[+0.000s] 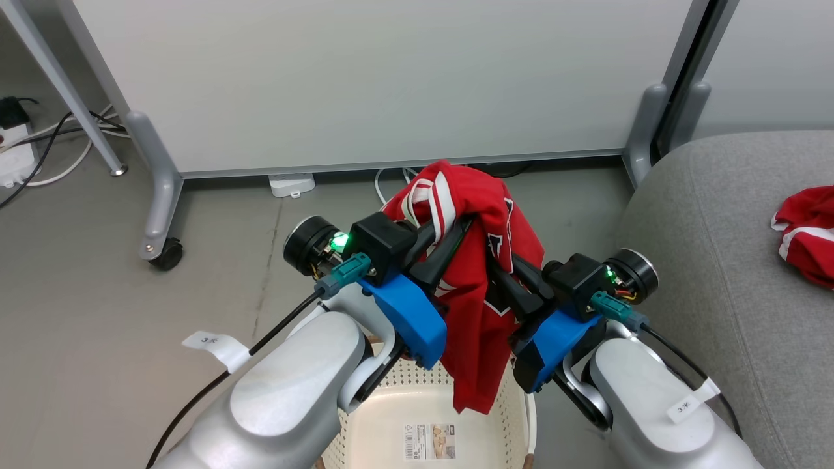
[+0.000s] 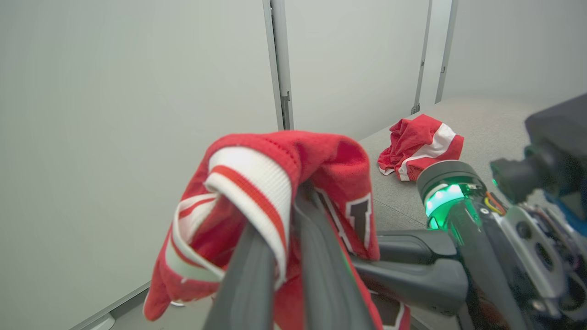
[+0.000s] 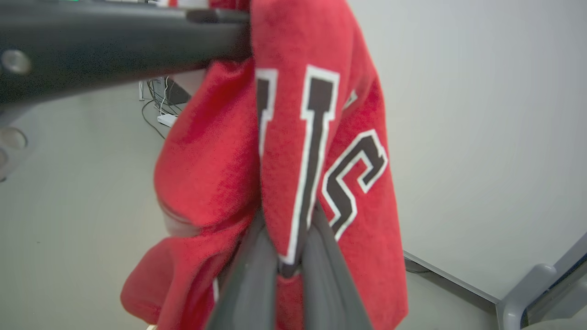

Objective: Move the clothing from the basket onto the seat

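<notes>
A red garment [image 1: 479,306] of the clothing, with white stripes and black-and-white letters, hangs above the cream basket [image 1: 384,397] between my two grippers. My left gripper [image 1: 456,228] is shut on its striped trim [image 2: 257,183], seen close in the left wrist view at the gripper [image 2: 279,215]. My right gripper [image 1: 502,270] is shut on the lettered cloth [image 3: 316,137], with its fingers [image 3: 247,275] pinching a fold at the gripper [image 3: 289,220]. A second red garment [image 1: 808,234] [image 2: 419,144] lies crumpled on the grey seat [image 1: 717,260] to the right.
A white partition panel [image 1: 378,78] on grey castor feet [image 1: 159,215] stands close behind the basket. Cables and a power strip [image 1: 16,156] lie on the floor at the far left. A paper label [image 1: 430,443] sits on the basket's bottom.
</notes>
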Motion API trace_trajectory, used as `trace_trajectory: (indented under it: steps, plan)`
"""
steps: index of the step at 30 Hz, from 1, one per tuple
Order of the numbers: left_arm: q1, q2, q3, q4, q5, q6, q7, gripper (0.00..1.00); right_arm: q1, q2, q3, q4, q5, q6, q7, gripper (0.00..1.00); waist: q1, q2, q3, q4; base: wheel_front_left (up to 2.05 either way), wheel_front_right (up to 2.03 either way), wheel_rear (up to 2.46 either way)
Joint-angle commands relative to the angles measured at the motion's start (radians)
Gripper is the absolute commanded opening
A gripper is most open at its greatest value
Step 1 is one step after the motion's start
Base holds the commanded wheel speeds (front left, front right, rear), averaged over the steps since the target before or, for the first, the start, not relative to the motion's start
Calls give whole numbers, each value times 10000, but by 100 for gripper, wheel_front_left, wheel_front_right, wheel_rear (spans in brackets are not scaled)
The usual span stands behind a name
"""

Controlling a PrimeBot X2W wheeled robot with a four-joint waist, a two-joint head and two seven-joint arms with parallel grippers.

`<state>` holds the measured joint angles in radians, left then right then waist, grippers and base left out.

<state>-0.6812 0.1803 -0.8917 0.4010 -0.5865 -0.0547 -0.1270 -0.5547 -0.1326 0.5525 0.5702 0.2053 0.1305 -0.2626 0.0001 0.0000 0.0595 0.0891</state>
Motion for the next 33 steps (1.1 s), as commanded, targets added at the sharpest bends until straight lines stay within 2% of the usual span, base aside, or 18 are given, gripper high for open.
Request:
trace_trajectory:
  steps: [1,18,19,20,21,33]
  plan:
    - [-145,-6,-11,22,22,-37,-84,0,-131,23,20,21,57,5,-34,0,-1,0,11,-9,0,0,0]
    - [-235,82,-80,129,-25,69,-187,0,-40,-13,-84,-124,149,5,-34,0,-1,0,114,-83,0,0,0]
    - [-221,81,-69,141,-37,98,-195,23,-31,-12,-103,-140,150,5,-34,0,-1,0,123,-88,0,0,0]
    - [-211,80,-67,146,-42,106,-197,89,-18,-16,-143,-160,159,5,-34,0,-1,0,133,-92,0,0,0]
    - [-201,80,-75,155,-47,114,-208,100,-8,-18,-187,-177,167,5,-34,0,-1,0,148,-96,0,0,0]
    - [-34,264,-135,246,-62,259,-265,100,276,-106,-1337,-494,56,5,-35,0,-1,0,419,-219,0,0,0]
